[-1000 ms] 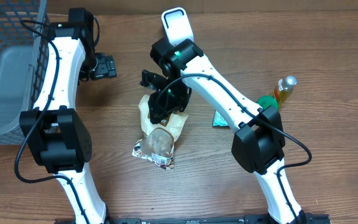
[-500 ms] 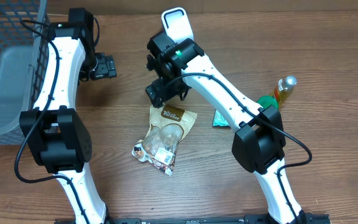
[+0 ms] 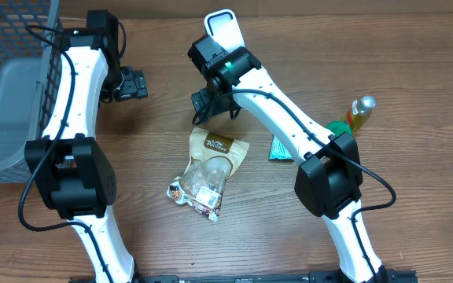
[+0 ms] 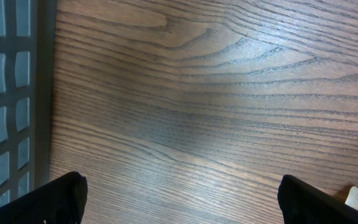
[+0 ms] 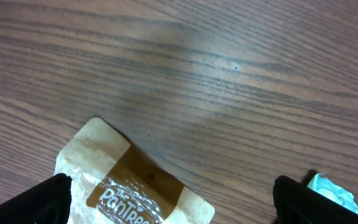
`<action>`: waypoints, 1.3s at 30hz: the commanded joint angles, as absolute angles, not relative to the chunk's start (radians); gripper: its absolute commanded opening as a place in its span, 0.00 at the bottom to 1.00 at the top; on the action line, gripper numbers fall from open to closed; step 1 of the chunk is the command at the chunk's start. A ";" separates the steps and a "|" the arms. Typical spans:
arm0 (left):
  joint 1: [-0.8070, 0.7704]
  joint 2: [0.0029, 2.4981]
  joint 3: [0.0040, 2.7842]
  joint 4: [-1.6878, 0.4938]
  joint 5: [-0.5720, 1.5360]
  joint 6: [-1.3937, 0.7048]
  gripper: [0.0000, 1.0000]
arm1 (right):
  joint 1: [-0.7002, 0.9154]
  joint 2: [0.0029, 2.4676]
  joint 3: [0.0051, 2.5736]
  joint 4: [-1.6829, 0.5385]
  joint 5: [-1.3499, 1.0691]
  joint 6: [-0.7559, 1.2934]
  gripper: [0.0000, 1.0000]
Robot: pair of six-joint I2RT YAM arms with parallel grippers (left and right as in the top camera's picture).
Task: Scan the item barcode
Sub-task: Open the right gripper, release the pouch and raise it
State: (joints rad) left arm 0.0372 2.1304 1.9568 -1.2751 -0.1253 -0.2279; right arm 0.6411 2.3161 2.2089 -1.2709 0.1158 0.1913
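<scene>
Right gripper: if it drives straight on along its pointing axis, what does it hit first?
Probably the bare table, just past the top edge of the snack bag. The right gripper points down at wood, and the bag sits only at the lower left of its wrist view. Depth is unclear.

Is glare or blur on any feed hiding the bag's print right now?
Overhead: sharp, evenly lit; the bag shows some glints on its clear window, logo visible. Right wrist: soft sheen on the table, bag print readable, own fingers dark and blurred. Left wrist: pale sheen on the table, no bag in view.
</scene>
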 commanded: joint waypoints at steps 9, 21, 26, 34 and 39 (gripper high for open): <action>0.036 2.126 1.971 -1.275 -0.138 -0.213 1.00 | 0.636 2.300 2.204 -1.238 0.134 0.213 1.00; 0.033 2.126 1.971 -1.275 -0.138 -0.213 0.99 | 0.636 2.300 2.204 -1.238 0.134 0.213 1.00; 0.033 2.126 1.971 -1.275 -0.138 -0.213 1.00 | 0.636 2.300 2.204 -1.238 0.134 0.213 1.00; 0.032 2.126 1.971 -1.275 -0.138 -0.213 1.00 | 0.636 2.300 2.204 -1.238 0.134 0.213 1.00; 0.032 2.126 1.971 -1.275 -0.138 -0.213 0.99 | 0.636 2.300 2.204 -1.238 0.134 0.213 1.00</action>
